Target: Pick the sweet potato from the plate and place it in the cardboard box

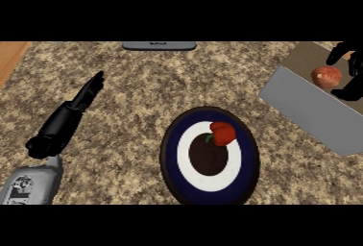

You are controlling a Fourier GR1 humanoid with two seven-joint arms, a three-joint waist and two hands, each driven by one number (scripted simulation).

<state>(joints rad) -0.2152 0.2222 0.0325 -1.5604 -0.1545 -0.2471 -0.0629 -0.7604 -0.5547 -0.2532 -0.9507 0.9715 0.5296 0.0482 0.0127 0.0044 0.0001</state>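
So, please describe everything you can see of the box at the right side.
The cardboard box stands on the counter at the view's right edge, turned at an angle. Its near wall looks pale grey and plain, its inside brownish. The top is open. The right hand hangs over the opening, fingers spread open above a reddish sweet potato.

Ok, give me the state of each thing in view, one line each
Sweet potato: in the cardboard box.
Right hand: open over the box, holding nothing.
Left hand: open, holding nothing.
Cardboard box: open-topped.
Plate: holds a red pepper.
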